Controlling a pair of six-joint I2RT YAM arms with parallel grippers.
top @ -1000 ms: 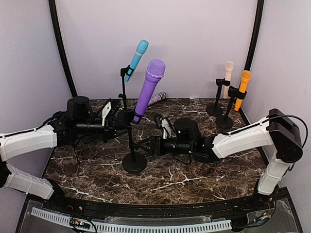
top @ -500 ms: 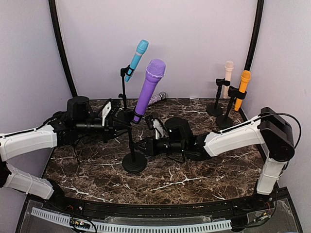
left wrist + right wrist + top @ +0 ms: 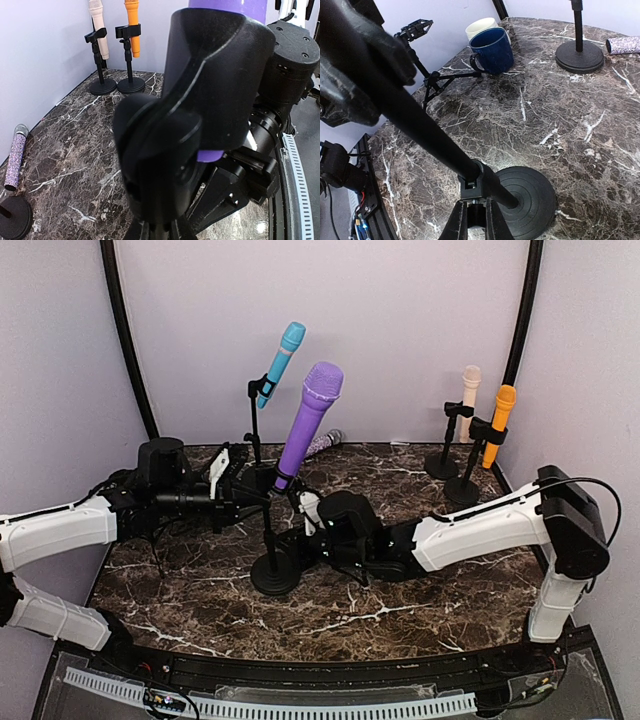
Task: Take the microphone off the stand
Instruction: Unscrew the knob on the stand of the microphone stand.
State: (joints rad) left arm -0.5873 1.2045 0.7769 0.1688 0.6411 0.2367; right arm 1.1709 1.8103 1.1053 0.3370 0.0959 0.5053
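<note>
A purple microphone sits tilted in the black clip of a stand with a round base, mid-table. Only its purple tail shows below the clip in the left wrist view. My left gripper is shut on the stand just under the clip, its fingertips pressed on the pole. My right gripper is shut on the stand's lower pole at the joint above the base.
A blue microphone stands on a stand at the back. Peach and orange microphones stand at the back right. A glittery microphone lies on the table. A blue mug, a white cup and a small tripod sit on the left.
My right gripper has slid left to the stand's lower pole and closed on it. The left arm has held still on the stand.
</note>
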